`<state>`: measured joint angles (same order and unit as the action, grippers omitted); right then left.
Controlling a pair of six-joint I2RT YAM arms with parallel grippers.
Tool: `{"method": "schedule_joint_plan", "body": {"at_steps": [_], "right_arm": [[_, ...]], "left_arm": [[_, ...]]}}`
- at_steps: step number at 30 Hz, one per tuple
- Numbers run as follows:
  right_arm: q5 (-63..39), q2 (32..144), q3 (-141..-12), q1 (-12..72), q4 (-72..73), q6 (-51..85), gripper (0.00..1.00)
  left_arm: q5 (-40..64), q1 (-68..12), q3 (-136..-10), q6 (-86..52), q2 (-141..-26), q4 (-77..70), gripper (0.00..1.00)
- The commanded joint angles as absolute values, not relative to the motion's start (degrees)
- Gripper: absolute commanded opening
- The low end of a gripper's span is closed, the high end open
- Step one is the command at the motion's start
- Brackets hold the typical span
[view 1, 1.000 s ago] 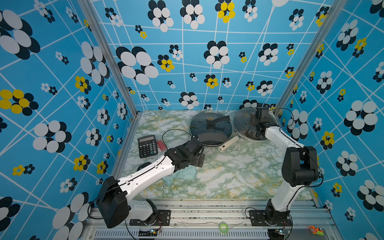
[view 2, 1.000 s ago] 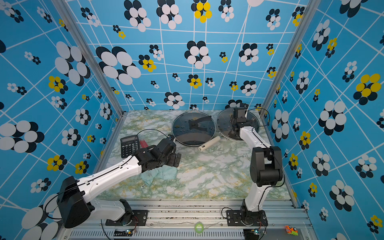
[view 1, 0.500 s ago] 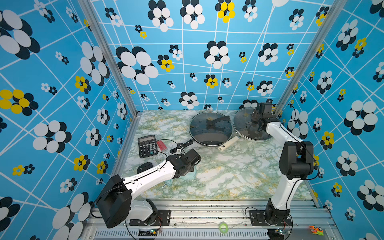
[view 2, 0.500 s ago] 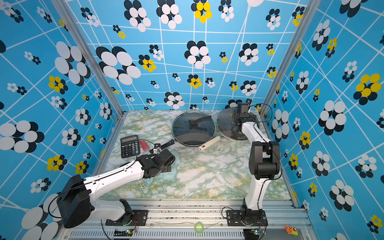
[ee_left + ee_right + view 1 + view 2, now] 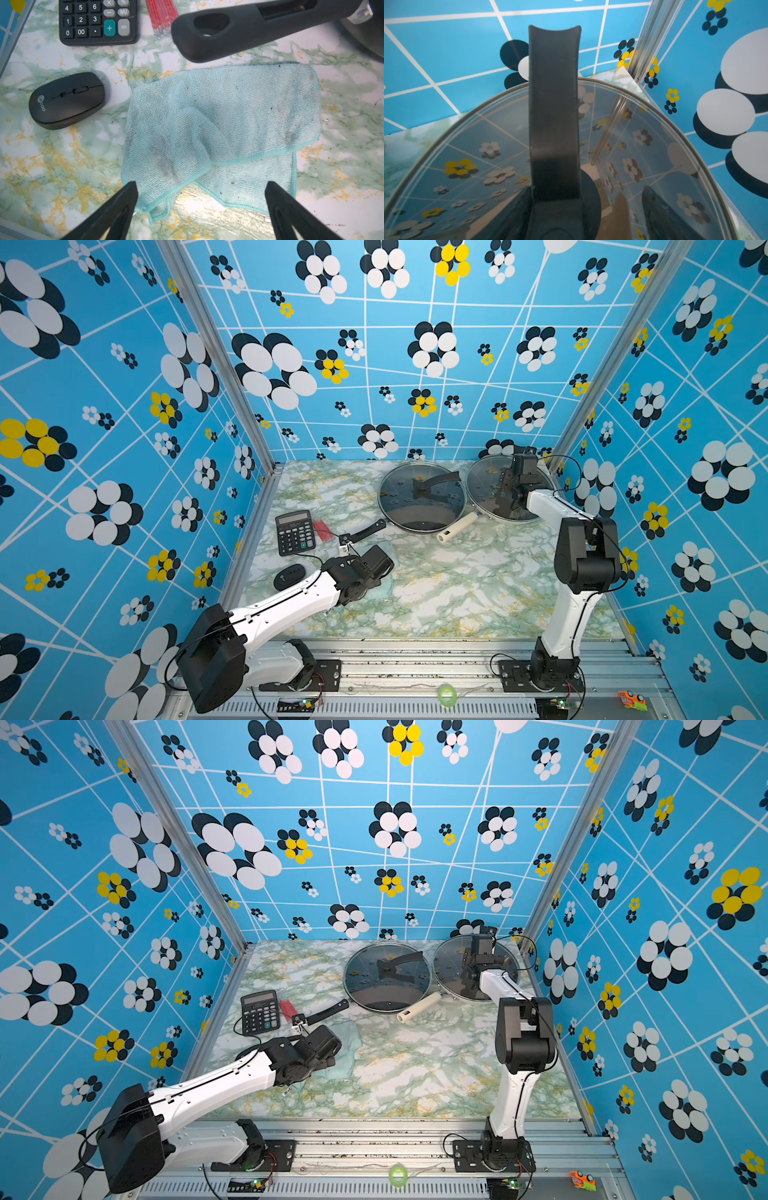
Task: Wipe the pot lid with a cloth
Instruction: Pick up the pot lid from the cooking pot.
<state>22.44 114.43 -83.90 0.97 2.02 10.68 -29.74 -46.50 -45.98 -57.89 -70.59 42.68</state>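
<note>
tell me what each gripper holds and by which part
Nothing yet: left gripper open above the cloth; right gripper straddles the pot lid's handle, not clamped.

The cloth (image 5: 224,128) is looped terry, soft. The lid (image 5: 643,149) is glossy glass in a thin metal rim, its handle (image 5: 554,104) matt black plastic. The table (image 5: 52,166) shines like polished marble; the mouse (image 5: 66,99) is smooth plastic.

beyond the left gripper (image 5: 201,193) the calculator (image 5: 97,22) and the pan handle (image 5: 249,31) run off the picture's edge. in both top views that arm's wrist (image 5: 299,1056) hides most of the cloth (image 5: 349,1036). the right gripper (image 5: 586,189) shows only dark blurred fingers (image 5: 658,209) flanking the lid handle (image 5: 554,104); contact cannot be told.
</note>
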Motion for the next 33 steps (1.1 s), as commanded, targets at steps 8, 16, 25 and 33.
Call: {"method": "schedule_joint_plan", "body": {"at_steps": [8,16,25,33], "right_arm": [[23.82,117.27,-78.90,1.56,16.64,6.70,0.84],[23.85,119.20,-79.02,1.93,17.89,7.37,0.66],[24.43,121.08,-80.95,2.69,13.61,8.50,0.18],[26.38,115.76,-81.92,3.02,9.43,9.32,0.00]], "left_arm": [[-29.01,-43.65,-40.48,-64.99,-60.80,46.00,0.99],[-24.70,-38.79,-39.74,-62.88,-59.08,46.83,0.99],[-19.85,-32.10,-38.74,-59.73,-57.68,46.71,0.99],[-19.96,-29.45,-38.91,-57.44,-60.69,44.08,0.99]]}}
